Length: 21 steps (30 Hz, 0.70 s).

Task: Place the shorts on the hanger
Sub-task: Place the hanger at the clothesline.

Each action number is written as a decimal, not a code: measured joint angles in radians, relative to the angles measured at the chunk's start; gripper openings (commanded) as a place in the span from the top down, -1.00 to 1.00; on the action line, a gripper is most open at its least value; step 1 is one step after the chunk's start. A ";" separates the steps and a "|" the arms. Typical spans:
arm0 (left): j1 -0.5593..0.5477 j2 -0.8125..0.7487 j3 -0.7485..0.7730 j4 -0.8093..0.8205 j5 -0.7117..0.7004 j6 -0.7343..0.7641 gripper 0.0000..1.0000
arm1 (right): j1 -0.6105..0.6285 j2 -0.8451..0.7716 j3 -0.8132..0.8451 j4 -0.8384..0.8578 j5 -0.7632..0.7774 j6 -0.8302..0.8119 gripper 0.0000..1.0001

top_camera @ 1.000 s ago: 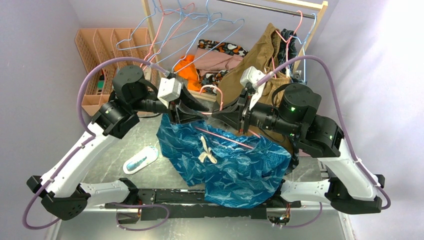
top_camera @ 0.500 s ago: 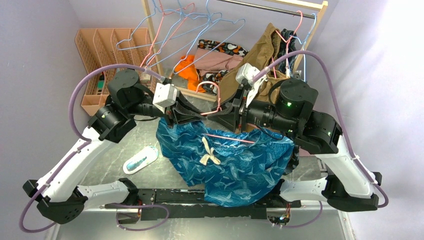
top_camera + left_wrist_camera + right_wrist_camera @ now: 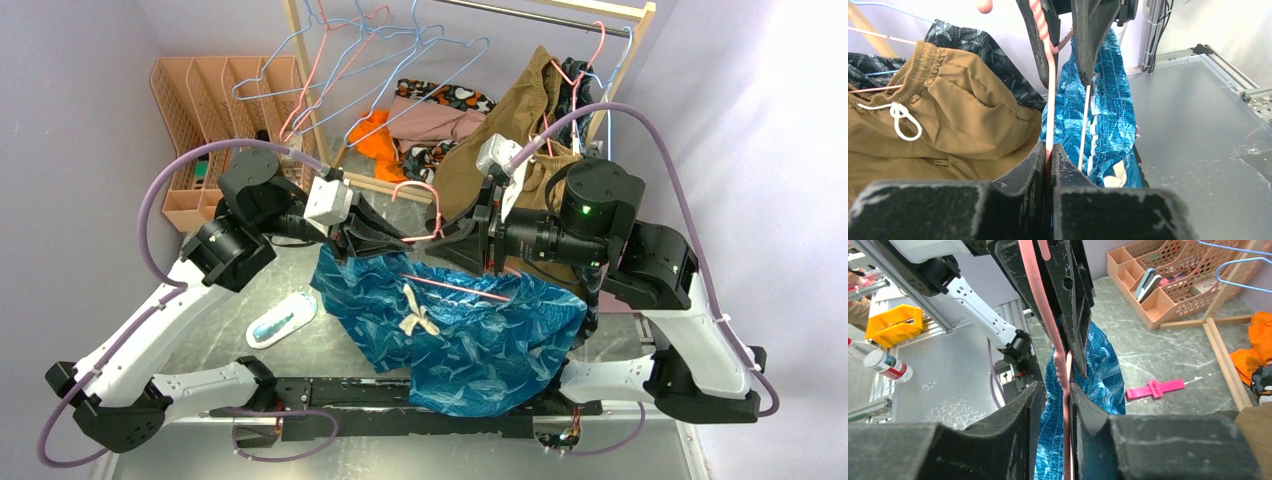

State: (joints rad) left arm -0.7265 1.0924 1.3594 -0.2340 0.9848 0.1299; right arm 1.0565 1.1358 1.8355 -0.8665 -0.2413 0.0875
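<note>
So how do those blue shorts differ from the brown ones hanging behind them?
Colour: the blue shorts are teal with a pale leaf print; the brown shorts are plain tan.
Place: the blue shorts drape over the pink hanger, which the left gripper pinches; the brown shorts hang farther back.
Both have gathered elastic waists and a pale drawstring.

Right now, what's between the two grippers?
The thin pink wire hanger: left gripper and right gripper face each other across its neck, seen from the top camera.

No legible text, no numbers (bottle label [image 3: 894, 372] blurred)
</note>
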 measured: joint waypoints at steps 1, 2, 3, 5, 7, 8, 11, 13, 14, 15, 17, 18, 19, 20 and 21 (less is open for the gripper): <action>0.000 0.000 -0.002 0.005 0.007 -0.003 0.86 | 0.000 -0.002 0.000 -0.001 -0.004 0.003 0.57; -0.001 -0.001 -0.002 0.008 0.011 -0.007 0.86 | 0.000 -0.002 0.000 -0.001 -0.006 0.005 0.71; -0.002 -0.001 -0.002 0.011 0.016 -0.008 0.86 | 0.000 -0.003 0.000 -0.001 -0.006 0.007 0.88; -0.002 -0.005 -0.006 0.021 0.027 -0.015 0.86 | -0.002 -0.003 0.000 -0.001 -0.005 0.008 1.00; -0.002 -0.010 -0.011 0.028 0.029 -0.018 0.60 | -0.002 -0.003 0.000 0.000 -0.006 0.012 1.00; -0.003 -0.013 -0.013 0.030 0.027 -0.022 0.20 | -0.002 -0.004 0.000 0.000 -0.005 0.014 1.00; -0.002 -0.020 -0.019 0.050 -0.019 -0.027 -0.96 | 0.000 -0.005 0.000 -0.008 -0.005 0.017 1.00; -0.001 -0.034 -0.027 0.061 -0.081 -0.029 -0.95 | 0.002 -0.005 0.003 -0.025 0.010 0.021 1.00; -0.001 -0.047 -0.037 0.066 -0.115 -0.031 -0.95 | 0.005 -0.005 0.007 -0.038 0.028 0.023 1.00; -0.001 -0.060 -0.050 0.071 -0.145 -0.030 -0.95 | 0.005 -0.005 0.013 -0.047 0.046 0.024 1.00; -0.001 -0.105 -0.092 0.082 -0.227 -0.025 -0.95 | 0.005 -0.003 0.042 -0.079 0.094 0.027 1.00; -0.001 -0.129 -0.113 0.090 -0.268 -0.025 -0.95 | 0.005 -0.002 0.063 -0.098 0.121 0.029 1.00; -0.001 -0.157 -0.135 0.100 -0.313 -0.025 -0.95 | 0.005 -0.002 0.083 -0.111 0.153 0.031 1.00; -0.001 -0.187 -0.154 0.110 -0.359 -0.025 -0.95 | 0.005 -0.002 0.098 -0.121 0.180 0.032 1.00; -0.001 -0.214 -0.167 0.121 -0.399 -0.025 -0.95 | 0.005 -0.002 0.117 -0.134 0.214 0.036 1.00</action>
State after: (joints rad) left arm -0.7273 0.8787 1.1919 -0.1131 0.5861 0.1047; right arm 1.0615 1.1339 1.9522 -1.0008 -0.0277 0.1234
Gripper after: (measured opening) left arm 0.972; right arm 0.028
